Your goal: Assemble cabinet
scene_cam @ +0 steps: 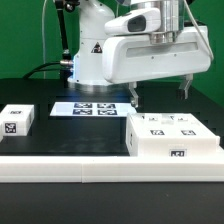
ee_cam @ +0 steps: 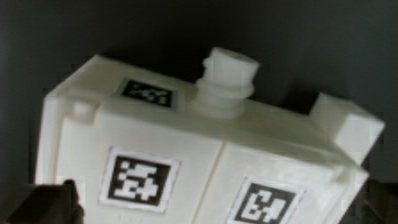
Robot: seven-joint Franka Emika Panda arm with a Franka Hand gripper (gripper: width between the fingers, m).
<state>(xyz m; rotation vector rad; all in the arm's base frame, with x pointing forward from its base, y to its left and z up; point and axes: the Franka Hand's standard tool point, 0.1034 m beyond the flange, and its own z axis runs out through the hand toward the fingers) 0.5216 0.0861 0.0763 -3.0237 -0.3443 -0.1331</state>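
Observation:
The white cabinet body (scene_cam: 172, 136) lies on the black table at the exterior view's right, with several tags on its top and one on its front. My gripper (scene_cam: 159, 92) hangs just above it, open and empty, one finger near the body's left end, the other well inside its right end. In the wrist view the cabinet body (ee_cam: 196, 130) fills the frame, with two tags near me, one tag further off and two white pegs sticking out of its far side. My gripper (ee_cam: 210, 216) hangs above it there, and a dark fingertip (ee_cam: 45, 205) shows at the edge. A smaller white tagged panel (scene_cam: 17, 120) lies at the exterior view's left.
The marker board (scene_cam: 95, 107) lies flat behind the cabinet body, in front of the robot base (scene_cam: 95, 50). A long low white border rail (scene_cam: 100, 170) runs across the table.

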